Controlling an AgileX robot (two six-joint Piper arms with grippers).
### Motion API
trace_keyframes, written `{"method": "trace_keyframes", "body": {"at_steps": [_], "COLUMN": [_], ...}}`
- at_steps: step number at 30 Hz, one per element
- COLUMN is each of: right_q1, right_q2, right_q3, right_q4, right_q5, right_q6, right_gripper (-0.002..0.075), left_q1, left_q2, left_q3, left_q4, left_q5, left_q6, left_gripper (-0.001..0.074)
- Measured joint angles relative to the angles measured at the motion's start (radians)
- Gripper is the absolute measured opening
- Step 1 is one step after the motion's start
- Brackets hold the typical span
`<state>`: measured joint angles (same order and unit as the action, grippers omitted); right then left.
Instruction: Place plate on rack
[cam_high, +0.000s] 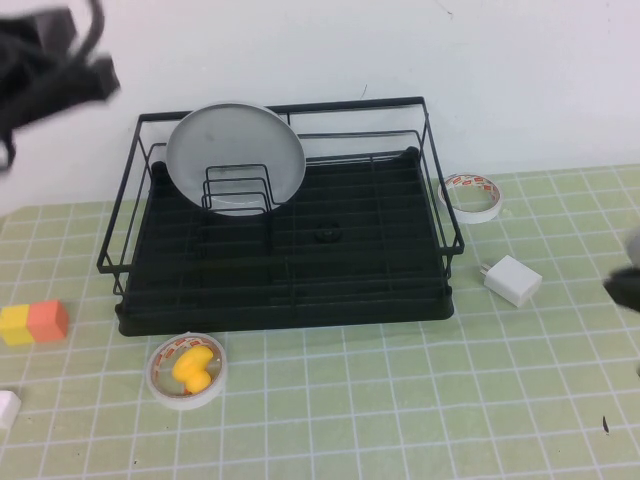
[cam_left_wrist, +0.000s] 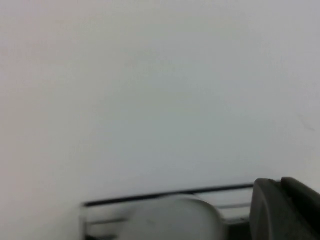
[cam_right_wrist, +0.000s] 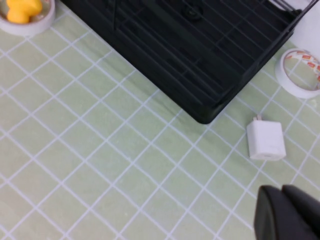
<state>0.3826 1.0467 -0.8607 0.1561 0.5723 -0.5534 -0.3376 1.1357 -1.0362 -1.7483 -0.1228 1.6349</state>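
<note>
The pale grey-blue plate stands upright on edge in the wire dividers at the back left of the black rack. My left gripper is raised above and to the left of the rack, clear of the plate, with its fingers together and empty. In the left wrist view the plate's top and a rack wire show against the white wall. My right gripper is raised at the table's right edge, its fingers together and empty, apart from the rack.
A white tape roll with a yellow object inside lies in front of the rack. Another tape roll and a white charger lie to its right. Yellow and orange blocks sit at the left. A white wall stands behind.
</note>
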Motion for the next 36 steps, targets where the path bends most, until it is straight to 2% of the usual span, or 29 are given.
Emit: {"method": "trace_keyframes", "body": {"at_steps": [6, 14, 20, 24, 36], "right_q1": [0.0, 0.0, 0.0, 0.0, 0.0], "right_q2": [-0.237, -0.55, -0.62, -0.62, -0.62], "right_q3": [0.211, 0.457, 0.539, 0.548, 0.548], "right_q4": [0.008, 0.024, 0.026, 0.026, 0.028], "right_q5": [-0.066, -0.116, -0.144, -0.147, -0.151], "right_q6": [-0.011, 0.022, 0.042, 0.044, 0.048], "right_gripper": [0.0001, 0.0001, 0.0001, 0.0001, 0.0001], "left_q1": [-0.017, -0.016, -0.016, -0.016, -0.016], "left_q2": [-0.159, -0.433, -0.61, -0.672, -0.684], "left_q3": [0.214, 0.471, 0.606, 0.66, 0.666], "left_q4": [0.003, 0.003, 0.002, 0.002, 0.0], "left_q5": [0.102, -0.049, -0.063, -0.063, -0.116], "left_q6": [0.001, 0.115, 0.119, 0.119, 0.125], "left_gripper": [-0.0001, -0.0001, -0.0001, -0.0001, -0.0002]}}
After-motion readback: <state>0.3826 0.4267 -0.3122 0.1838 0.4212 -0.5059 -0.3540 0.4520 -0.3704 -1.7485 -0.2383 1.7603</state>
